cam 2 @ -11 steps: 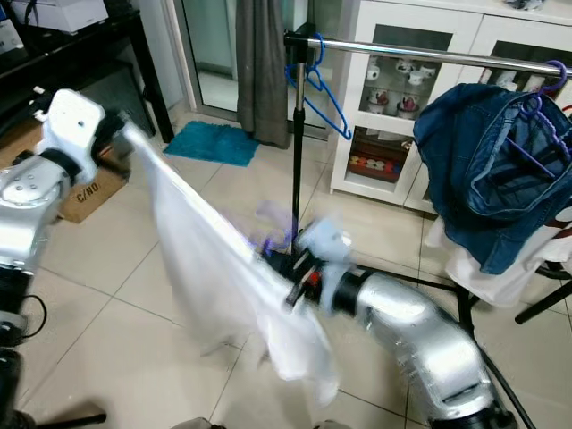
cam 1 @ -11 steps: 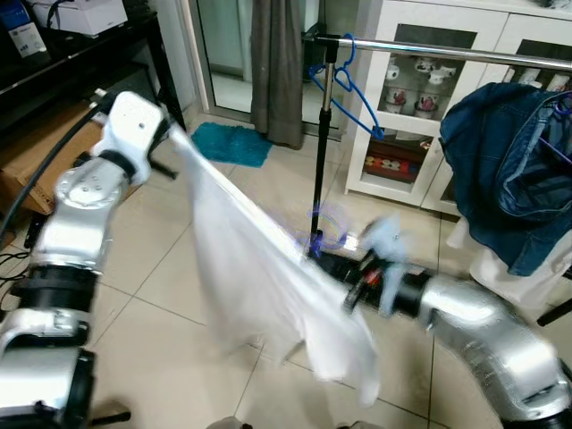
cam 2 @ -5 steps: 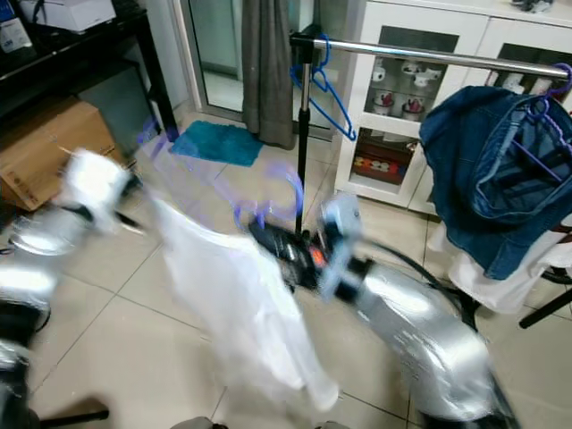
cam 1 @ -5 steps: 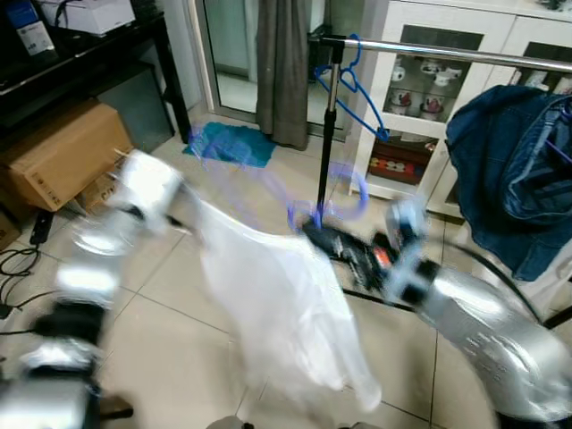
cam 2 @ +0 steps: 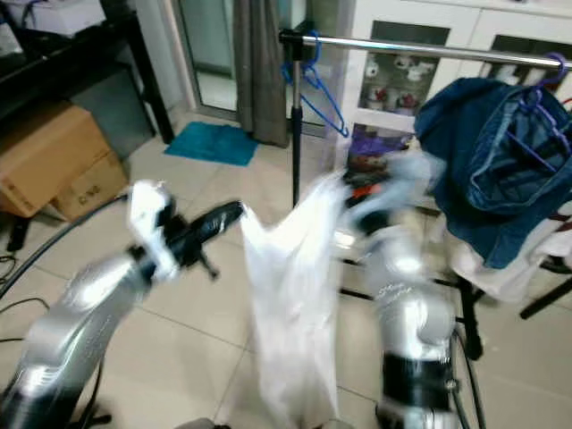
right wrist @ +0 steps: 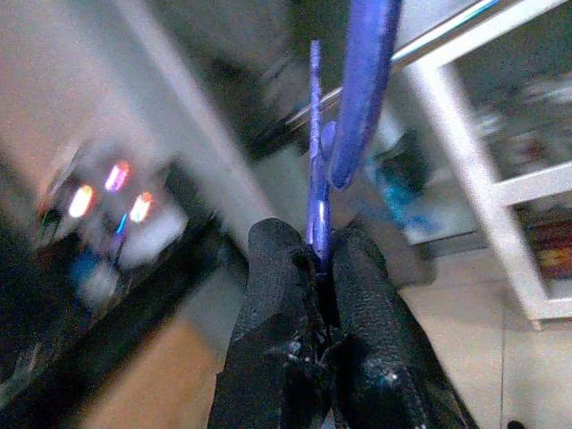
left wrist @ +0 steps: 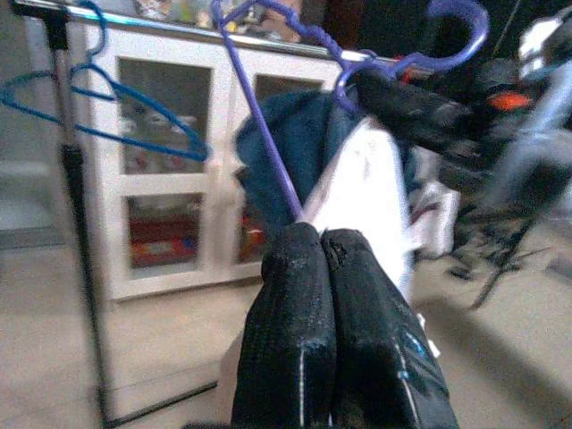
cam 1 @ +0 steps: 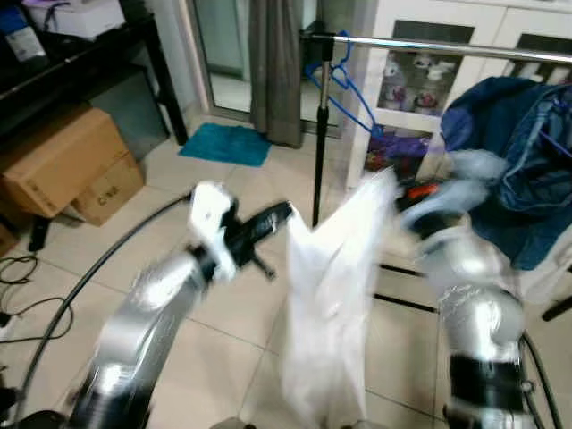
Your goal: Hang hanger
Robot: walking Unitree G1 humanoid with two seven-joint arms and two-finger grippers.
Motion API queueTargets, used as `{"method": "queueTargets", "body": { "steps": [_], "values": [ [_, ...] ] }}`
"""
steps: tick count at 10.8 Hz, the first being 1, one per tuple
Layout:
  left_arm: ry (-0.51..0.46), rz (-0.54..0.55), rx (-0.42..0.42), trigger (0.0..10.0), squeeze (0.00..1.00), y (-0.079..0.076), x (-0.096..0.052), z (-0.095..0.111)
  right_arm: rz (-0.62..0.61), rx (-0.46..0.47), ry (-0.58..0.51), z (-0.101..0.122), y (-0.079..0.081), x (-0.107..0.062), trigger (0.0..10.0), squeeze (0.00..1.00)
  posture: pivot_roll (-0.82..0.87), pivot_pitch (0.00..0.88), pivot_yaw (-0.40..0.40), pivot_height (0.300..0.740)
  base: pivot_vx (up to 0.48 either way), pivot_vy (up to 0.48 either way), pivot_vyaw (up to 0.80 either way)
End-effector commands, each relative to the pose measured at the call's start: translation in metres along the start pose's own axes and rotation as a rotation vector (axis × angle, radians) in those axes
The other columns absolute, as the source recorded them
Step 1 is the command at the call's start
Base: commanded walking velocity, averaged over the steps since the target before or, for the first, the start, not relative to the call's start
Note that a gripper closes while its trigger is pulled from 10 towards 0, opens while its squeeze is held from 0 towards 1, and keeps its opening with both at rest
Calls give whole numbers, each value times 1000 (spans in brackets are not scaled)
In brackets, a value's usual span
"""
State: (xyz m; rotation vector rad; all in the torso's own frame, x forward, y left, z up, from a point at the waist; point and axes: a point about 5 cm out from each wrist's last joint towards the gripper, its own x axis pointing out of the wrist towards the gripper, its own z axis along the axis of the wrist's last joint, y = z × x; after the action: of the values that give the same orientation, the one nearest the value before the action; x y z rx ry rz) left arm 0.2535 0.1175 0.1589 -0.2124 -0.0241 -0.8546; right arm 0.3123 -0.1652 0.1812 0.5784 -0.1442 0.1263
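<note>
Compared with the earlier frames, the white garment [cam 1: 335,295] had been raised from a slanted spread between the two arms to a nearly vertical drape, and the right claw [right wrist: 313,259] had been carried up toward the metal rail [cam 1: 447,46] of the clothes rack, while the left arm had been swung inward. The purple hanger [left wrist: 268,152] was carried inside the garment, high at the right claw and to the right of the rack's upright pole [cam 1: 320,134]. In the right wrist view the right claw's fingers [right wrist: 273,295] were seen closed on the hanger's thin purple stem just below its hook [right wrist: 362,89]. In the left wrist view the left claw [left wrist: 320,234] was seen with its two black fingers pressed together on the garment's white cloth where one sloping arm of the hanger entered it. A blue hanger [cam 1: 344,85] was hung on the rail near the pole, and a dark blue denim garment [cam 1: 509,152] was hung farther along the rail to the robot's right. A white glass-fronted cabinet [cam 2: 420,63] stood behind the rack, cardboard boxes [cam 1: 67,165] lay on the tiled floor [cam 1: 223,304] to the left, and a teal mat [cam 1: 225,143] lay before a grey curtain [cam 1: 275,63].
</note>
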Motion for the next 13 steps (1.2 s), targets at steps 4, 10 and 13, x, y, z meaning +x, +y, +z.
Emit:
{"method": "queueTargets", "body": {
  "steps": [4, 10, 13],
  "values": [
    [-405, 14, -233, 0, 0, -3, -18, 74, 137, -383, 46, -5, 9, 13, 0, 0, -67, 0, 49, 740, 0, 0, 0],
    [72, -255, -266, 0, 0, -30, -34, 52, 5, -24, -142, 21, 6, 51, 0, 0, -61, 0, 42, 740, 0, 0, 0],
    [394, -35, -248, 0, 0, -9, -85, 5, 119, 437, -274, 49, 22, 80, 0, 0, -31, 0, 19, 740, 0, 0, 0]
  ]
}}
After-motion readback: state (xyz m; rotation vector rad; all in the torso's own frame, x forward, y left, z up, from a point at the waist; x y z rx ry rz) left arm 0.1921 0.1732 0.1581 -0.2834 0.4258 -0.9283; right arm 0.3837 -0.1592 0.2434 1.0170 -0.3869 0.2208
